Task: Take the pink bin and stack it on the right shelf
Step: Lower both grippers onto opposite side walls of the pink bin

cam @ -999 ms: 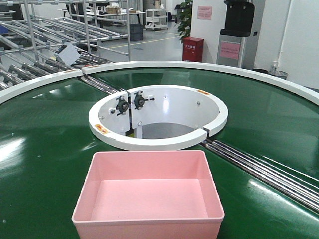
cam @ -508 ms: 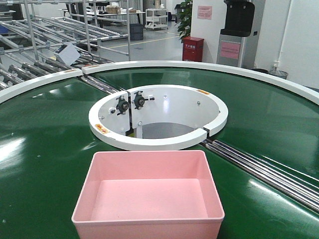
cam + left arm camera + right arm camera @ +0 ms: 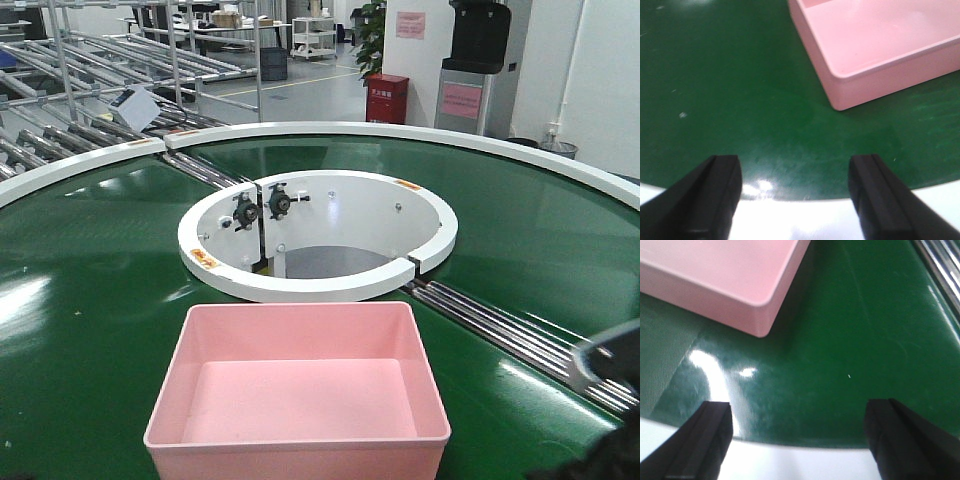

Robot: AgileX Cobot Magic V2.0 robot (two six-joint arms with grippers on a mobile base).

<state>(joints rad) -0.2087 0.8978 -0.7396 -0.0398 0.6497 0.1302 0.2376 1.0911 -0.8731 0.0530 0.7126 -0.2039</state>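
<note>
Room: factory floor, silver tube roller racks [image 3: 100,60] at the back left, a red cabinet [image 3: 388,98] and a tall dark machine [image 3: 478,60] at the back right.
Surface: glossy green conveyor belt [image 3: 80,300], curved, with a white outer rim and a white ring hub [image 3: 320,285] in the middle.
Left gripper [image 3: 792,162]: two black wedge fingers spread wide, nothing between them, held low over the belt's white edge and aimed at the belt.
Pink bin [image 3: 300,400]: upright, mouth up and empty, on the belt on the near side of the ring, close to it but apart.
Bin's axis: long side runs left to right across the front view, one long wall facing the camera.
Bin's make: pale pink smooth plastic, tapered walls, flat floor, rolled rim, rounded corners.
Bin and grippers: one near corner sits ahead and to the right of the left gripper, the other ahead and to the left of the right gripper; neither touches it.
Right gripper [image 3: 800,407]: black fingers just as far apart, gripping nothing, low over the white edge.
Steel rollers [image 3: 520,335]: shiny bars crossing the belt right of the bin.
Lower right corner: dark blurred shape [image 3: 605,370], the right gripper moving in over the belt.
</note>
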